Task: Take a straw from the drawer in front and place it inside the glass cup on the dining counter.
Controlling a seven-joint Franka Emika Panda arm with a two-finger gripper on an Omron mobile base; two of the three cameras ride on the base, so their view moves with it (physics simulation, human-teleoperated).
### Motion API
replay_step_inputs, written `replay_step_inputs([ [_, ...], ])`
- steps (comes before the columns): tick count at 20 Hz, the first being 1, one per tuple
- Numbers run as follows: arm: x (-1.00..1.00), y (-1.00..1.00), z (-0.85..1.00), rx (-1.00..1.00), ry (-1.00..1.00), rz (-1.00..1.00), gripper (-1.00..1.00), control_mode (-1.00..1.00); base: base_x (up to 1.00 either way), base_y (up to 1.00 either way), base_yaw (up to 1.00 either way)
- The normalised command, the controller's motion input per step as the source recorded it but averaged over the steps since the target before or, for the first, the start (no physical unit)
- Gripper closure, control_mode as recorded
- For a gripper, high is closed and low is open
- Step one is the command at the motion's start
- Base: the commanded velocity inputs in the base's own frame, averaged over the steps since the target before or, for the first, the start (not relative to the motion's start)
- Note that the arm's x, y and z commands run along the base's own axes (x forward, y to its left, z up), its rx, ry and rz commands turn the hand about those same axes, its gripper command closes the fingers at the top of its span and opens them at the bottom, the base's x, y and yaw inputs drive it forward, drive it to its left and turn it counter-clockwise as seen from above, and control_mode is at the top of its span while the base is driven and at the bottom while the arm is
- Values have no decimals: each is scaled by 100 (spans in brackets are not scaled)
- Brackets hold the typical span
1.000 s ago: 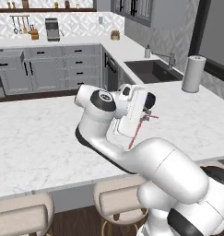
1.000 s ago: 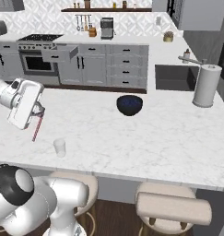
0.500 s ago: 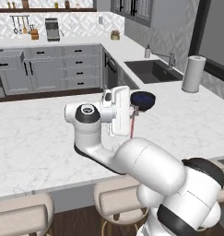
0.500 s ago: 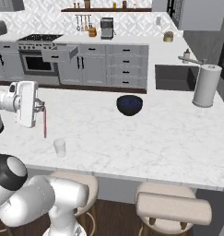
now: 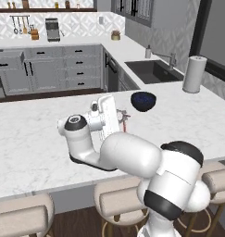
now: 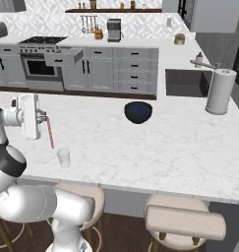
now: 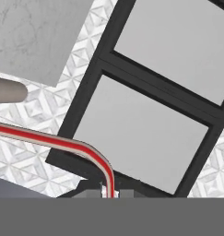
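Note:
My gripper (image 6: 44, 119) hangs over the left part of the dining counter (image 6: 150, 147), shut on the top end of the red straw (image 6: 50, 134). The straw points down and leans slightly right. Its lower tip ends just above and left of the glass cup (image 6: 64, 157), which stands upright near the counter's front edge. In the hand view the straw (image 7: 53, 140) runs in from the left and bends down between the fingertips. From the left base view the gripper (image 5: 124, 115) shows beyond my forearm. The drawer (image 6: 62, 57) stands pulled open in the far cabinets.
A dark blue bowl (image 6: 138, 111) sits mid-counter, right of the cup. A paper towel roll (image 6: 219, 91) stands at the far right beside the sink (image 6: 186, 81). Stools (image 6: 185, 221) line the counter's near edge.
My elbow has swung left, and the hand has shifted slightly right and down towards the cup. The straw hangs more upright than a second ago. Cup and bowl have stayed put.

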Motion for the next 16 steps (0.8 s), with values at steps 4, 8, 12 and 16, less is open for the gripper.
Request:
replay_step_inputs([
  [4,13,3,-22,-4,0,0,100,-100,0,0,0],
  [8,17,0,-23,-1,0,0,100,-100,0,0,0],
  [12,22,0,-25,0,0,0,100,-100,0,0,0],
  [16,30,0,-25,0,0,0,100,-100,0,0,0],
])
